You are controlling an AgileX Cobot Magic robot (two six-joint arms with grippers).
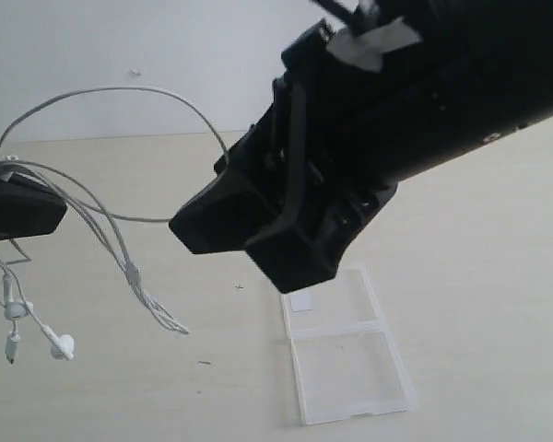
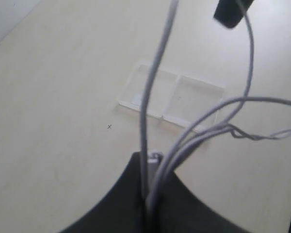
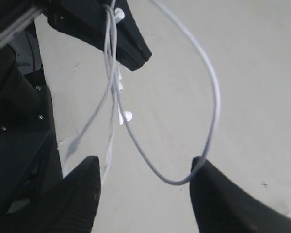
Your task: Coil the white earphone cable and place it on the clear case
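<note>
My left gripper [image 1: 23, 207] is held above the table at the left edge, shut on several bunched strands of the white earphone cable [image 1: 120, 90]. From it one long loop arches right to my right gripper [image 1: 244, 249]. The earbuds [image 1: 63, 347] and shorter loops dangle below. In the left wrist view the strands [image 2: 153, 82] rise out of the shut gripper [image 2: 150, 162]. My right gripper [image 3: 145, 177] is open; the loop [image 3: 214, 97] sags between its fingers and touches one fingertip [image 3: 198, 167]. The clear case [image 1: 346, 354] lies open and flat on the table, its sticker [image 1: 301, 301] on the far half.
The pale wooden table [image 1: 479, 276] stretches around the case, with a white wall [image 1: 166, 55] behind it. The right arm's black body fills the upper middle of the exterior view and hides part of the case's far half. The case [image 2: 172, 99] also lies ahead of the left gripper.
</note>
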